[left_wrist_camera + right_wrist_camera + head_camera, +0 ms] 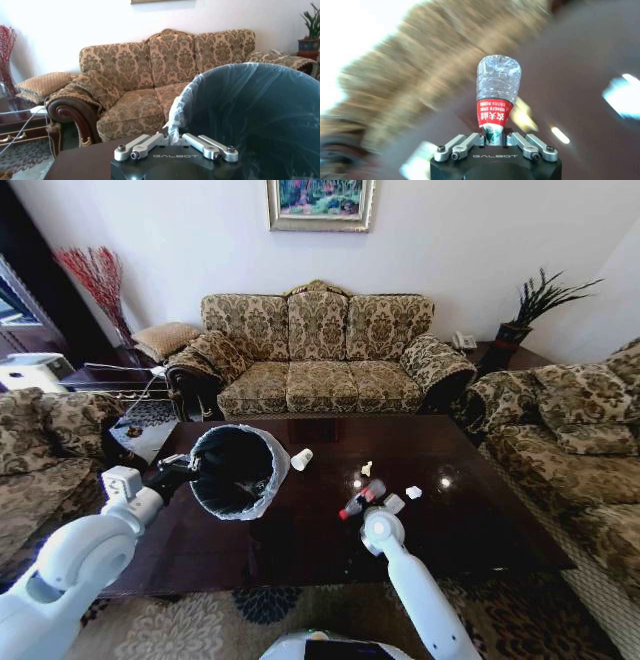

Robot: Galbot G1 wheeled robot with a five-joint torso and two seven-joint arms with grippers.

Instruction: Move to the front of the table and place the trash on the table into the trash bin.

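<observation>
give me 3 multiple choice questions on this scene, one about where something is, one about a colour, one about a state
1. Where is the white paper cup?
A. on the table
B. on the sofa
C. inside the bin

2. What colour is the label on the bottle?
A. blue
B. red
C. green

3. How is the trash bin placed?
A. upright on the floor
B. lying flat on the rug
C. held tilted over the table by the left gripper

A: the cup lies on the dark wood.
B: the right gripper grips the bottle near its red band.
C: its mouth faces the camera, rim pinched.
</observation>
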